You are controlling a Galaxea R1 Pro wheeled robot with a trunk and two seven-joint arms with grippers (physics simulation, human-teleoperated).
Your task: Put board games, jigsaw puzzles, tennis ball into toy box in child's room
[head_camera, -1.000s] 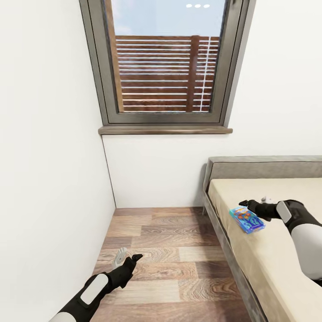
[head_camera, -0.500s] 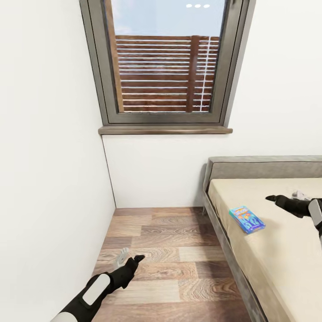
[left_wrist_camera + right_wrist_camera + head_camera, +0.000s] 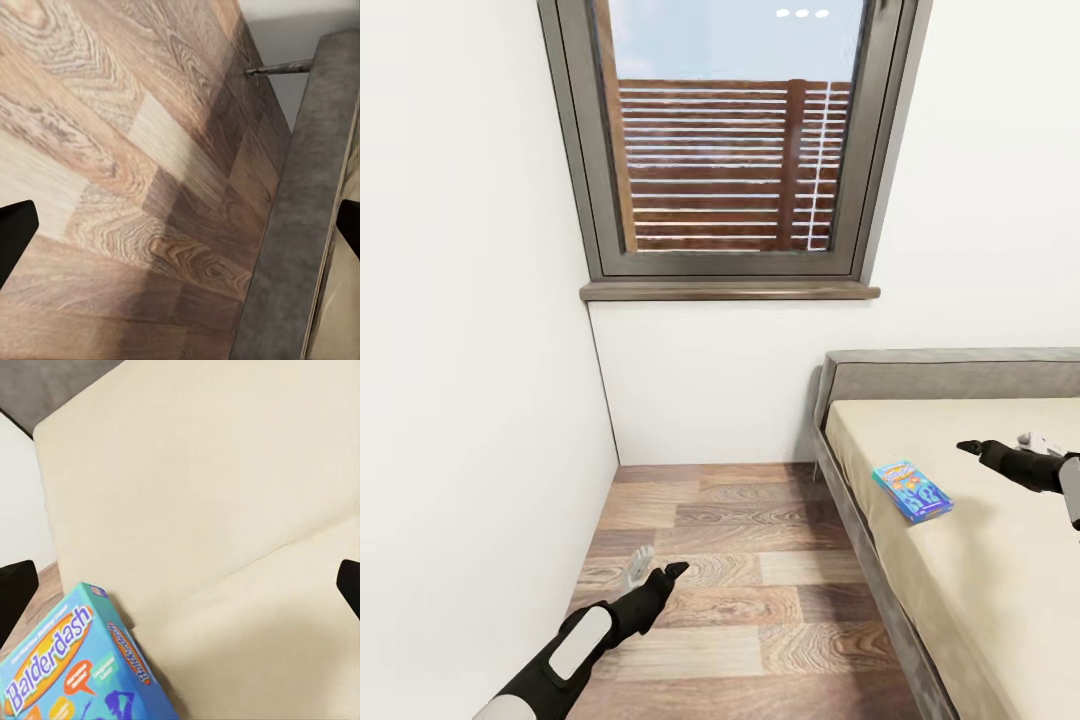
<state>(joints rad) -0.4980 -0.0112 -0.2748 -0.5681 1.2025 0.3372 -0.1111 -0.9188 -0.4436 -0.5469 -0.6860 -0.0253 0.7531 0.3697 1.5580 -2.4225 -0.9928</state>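
The left gripper [image 3: 650,572] hangs low over the wood floor [image 3: 740,570], its two fingers spread with nothing between them; in the left wrist view only the dark tips show at the frame's sides, wide apart. Bare planks lie under and ahead of it, with open floor running to the white wall [image 3: 700,380] below the window [image 3: 725,140]. To its right stands the grey bed frame [image 3: 289,225], whose thin metal leg [image 3: 277,68] meets the floor near the wall.

The right gripper [image 3: 1000,445] hovers over the cream mattress [image 3: 970,560], and its arm is cut off by the edge of the head view. Its fingers stand apart and hold nothing; in the right wrist view their tips show only at the two sides. The blue board game [image 3: 912,490], lettered "Balderdash" [image 3: 71,660], lies flat on the mattress to the gripper's left and a little nearer the robot, apart from the fingers and close to the bed's floor-side edge. In the right wrist view its lower part runs out of frame. Bare mattress surrounds the gripper, and beyond it rises the grey headboard [image 3: 960,375] against the wall.
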